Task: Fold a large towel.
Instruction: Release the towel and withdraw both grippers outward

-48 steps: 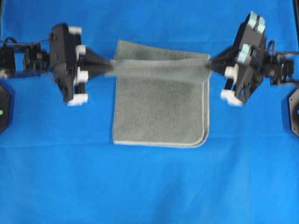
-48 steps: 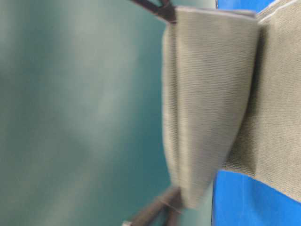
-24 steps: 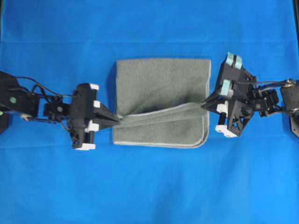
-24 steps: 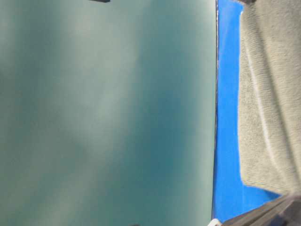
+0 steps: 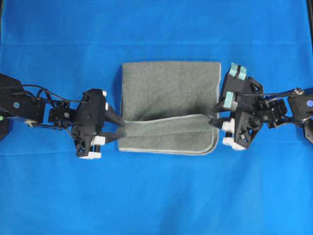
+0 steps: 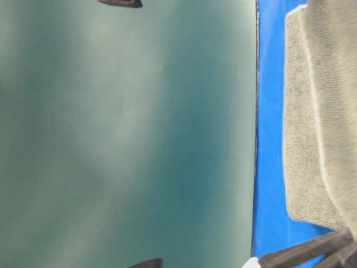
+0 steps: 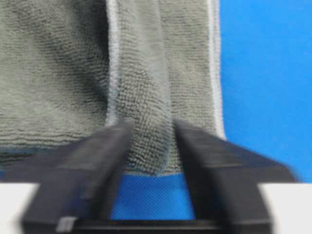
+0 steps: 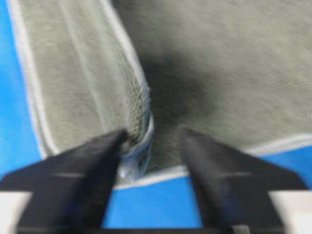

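The table is covered all over by a bright blue sheet [image 5: 156, 196]. The large towel [image 5: 168, 90] is laid flat in the middle of the table, a little toward the far edge. A raised fold is seen running across its near part, from side to side. The left gripper [image 5: 116, 128] is placed at the towel's left edge. Its jaws are parted, with the end of the fold sitting loosely between them. The right gripper [image 5: 213, 114] is placed at the towel's right edge. Its jaws are spread wide, and the fold's end is touched by one finger [image 8: 105, 146] only.
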